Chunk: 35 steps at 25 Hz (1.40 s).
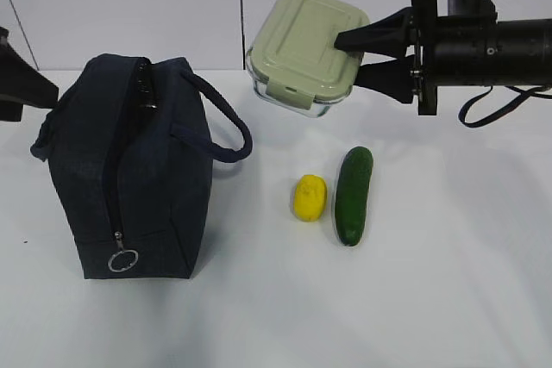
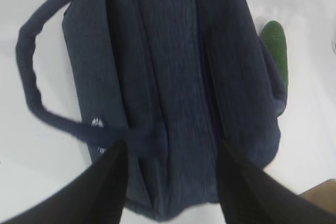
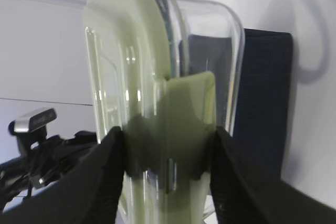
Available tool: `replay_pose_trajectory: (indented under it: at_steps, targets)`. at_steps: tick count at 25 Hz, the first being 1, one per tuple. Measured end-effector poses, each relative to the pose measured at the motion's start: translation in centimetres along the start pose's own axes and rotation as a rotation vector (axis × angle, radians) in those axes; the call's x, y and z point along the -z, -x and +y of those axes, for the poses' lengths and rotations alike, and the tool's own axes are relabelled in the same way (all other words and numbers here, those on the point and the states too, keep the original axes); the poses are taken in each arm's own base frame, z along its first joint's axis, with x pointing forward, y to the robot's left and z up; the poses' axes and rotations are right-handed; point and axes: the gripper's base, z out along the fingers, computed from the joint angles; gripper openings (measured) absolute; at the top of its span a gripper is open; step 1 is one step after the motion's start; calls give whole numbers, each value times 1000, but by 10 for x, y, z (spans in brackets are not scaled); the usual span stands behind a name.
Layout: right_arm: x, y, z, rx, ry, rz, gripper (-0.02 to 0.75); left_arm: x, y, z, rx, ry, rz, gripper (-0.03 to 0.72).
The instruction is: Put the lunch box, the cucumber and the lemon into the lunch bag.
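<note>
My right gripper [image 1: 349, 58] is shut on the lunch box [image 1: 297, 40], holding it tilted in the air above the table's far side. In the right wrist view the two fingers clamp its sage-green lid [image 3: 136, 77] and glass base. The navy lunch bag [image 1: 138, 178] stands on the left with its silver ring pull [image 1: 123, 260] low on the near end. At the bag's far left end, my left gripper [image 2: 170, 145] is open, still coming up to the fabric [image 2: 173, 66]. The lemon [image 1: 309, 197] and the cucumber [image 1: 354, 196] lie side by side on the table, right of the bag.
The bag's loop handle [image 1: 228, 127] sticks out to the right, toward the lemon. The other handle [image 2: 31, 82] hangs out over the white table [image 1: 431, 299]. A white wall stands behind.
</note>
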Motion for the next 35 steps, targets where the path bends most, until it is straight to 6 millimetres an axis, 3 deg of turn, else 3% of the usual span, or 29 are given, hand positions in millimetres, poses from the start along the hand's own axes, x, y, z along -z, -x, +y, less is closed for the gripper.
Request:
replay_pose_trajectory:
  at_steps: [6,11,15,25,35]
  targets:
    - [-12,3,18,16,42,16,354,-33,23,13,20,-19,84,349]
    - [-22,0,26,12,74,29,354,-57,21,23,34,-45,165,161]
    - [-34,-9,32,13,91,64,354,-60,21,18,-11,-128,172,24]
    - [-63,-27,58,68,147,145,354,-57,21,2,-31,-316,166,10]
    - [-70,-23,44,74,34,87,354,-36,24,-11,-86,-333,103,8]
